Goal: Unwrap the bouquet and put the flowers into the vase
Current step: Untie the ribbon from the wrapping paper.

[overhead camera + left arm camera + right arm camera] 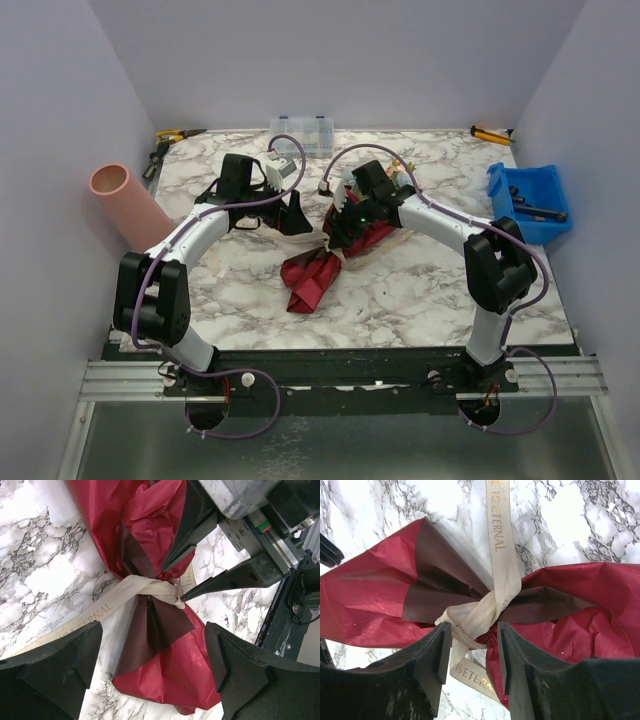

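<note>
Bouquet (315, 275) lies flat near the middle of the surface (420, 300). Its long axis runs on a diagonal: one end of the maroon wrap points toward the near edge, a little left of centre, and the other runs far-right under the right arm. The far-right end carries the blooms.

The ribbon (502, 555) cinches the wrap at its waist, and the sheet flares out on both sides of the knot. One lettered tail lies flat on the marble, running away from the knot.

Your right hand (472, 645) is down over the knot with its jaws partway in and a finger on each side of the tied ribbon. One finger is against the ribbon loop. Whether the hand is actually pinching it, I cannot tell.

Your left hand (150, 645) hangs just above the flared wrap beside the knot, released, jaws wide and touching nothing. The two hands are close together here, and the right hand's fingertips sit directly in front of your left wrist camera.

The vase (125, 205) is at the left edge, tilted, with its open mouth toward the far-left. It is well apart from the bouquet, with the left arm between them.

Around the surface:
- A blue bin (525, 200) sits at the right edge, with dark tools inside.
- A clear box (300, 130) sits at the far edge.
- Yellow-handled tools (175, 135) lie at the far-left corner.
- One more yellow tool (490, 132) lies at the far-right corner.
</note>
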You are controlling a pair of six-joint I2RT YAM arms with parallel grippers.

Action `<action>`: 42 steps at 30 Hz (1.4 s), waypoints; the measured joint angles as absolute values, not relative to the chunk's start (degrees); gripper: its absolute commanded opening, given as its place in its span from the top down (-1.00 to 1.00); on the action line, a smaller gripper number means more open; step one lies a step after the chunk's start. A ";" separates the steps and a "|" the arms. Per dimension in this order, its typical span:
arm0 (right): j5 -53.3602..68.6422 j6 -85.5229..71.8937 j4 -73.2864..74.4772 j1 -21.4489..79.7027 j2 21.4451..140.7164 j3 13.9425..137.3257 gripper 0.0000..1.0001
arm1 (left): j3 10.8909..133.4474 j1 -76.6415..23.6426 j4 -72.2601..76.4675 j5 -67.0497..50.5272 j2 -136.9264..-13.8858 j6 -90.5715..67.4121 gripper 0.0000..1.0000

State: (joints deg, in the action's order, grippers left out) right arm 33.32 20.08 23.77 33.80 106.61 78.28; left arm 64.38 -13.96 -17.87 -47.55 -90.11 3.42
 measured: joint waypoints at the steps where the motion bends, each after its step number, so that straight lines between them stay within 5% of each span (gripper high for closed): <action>1: 33.34 20.14 23.83 33.80 106.85 78.28 0.14 | 64.38 -13.96 -17.63 -47.57 -90.11 3.25 -0.80; 6: 33.80 20.75 24.21 33.98 107.15 78.30 0.85 | 64.38 -13.96 -16.78 -47.57 -90.11 2.55 -0.80; 8: 34.17 20.75 24.21 34.09 107.15 78.37 0.99 | 64.38 -13.96 -16.49 -47.57 -90.11 2.35 -0.80; 21: 35.16 20.84 23.75 34.13 104.55 78.17 0.96 | 64.20 -14.00 -13.74 -47.55 -90.96 2.09 -0.75; 24: 35.35 20.64 23.46 34.13 103.39 78.11 0.28 | 64.20 -14.00 -13.32 -47.55 -91.29 2.07 -0.76; 27: 35.51 20.62 23.81 34.13 103.59 78.46 0.04 | 64.20 -14.02 -12.97 -47.55 -91.31 1.91 -0.78; 36: 35.38 20.86 25.56 35.64 106.83 80.25 0.13 | 63.99 -14.37 -11.94 -47.53 -91.31 1.21 -0.78; 42: 33.71 20.88 25.80 36.42 108.55 80.42 0.46 | 63.94 -14.39 -11.64 -47.53 -91.46 1.04 -0.79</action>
State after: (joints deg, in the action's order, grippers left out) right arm 33.71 20.88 25.80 36.42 108.55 80.42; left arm 63.94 -14.39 -11.64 -47.53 -91.46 1.04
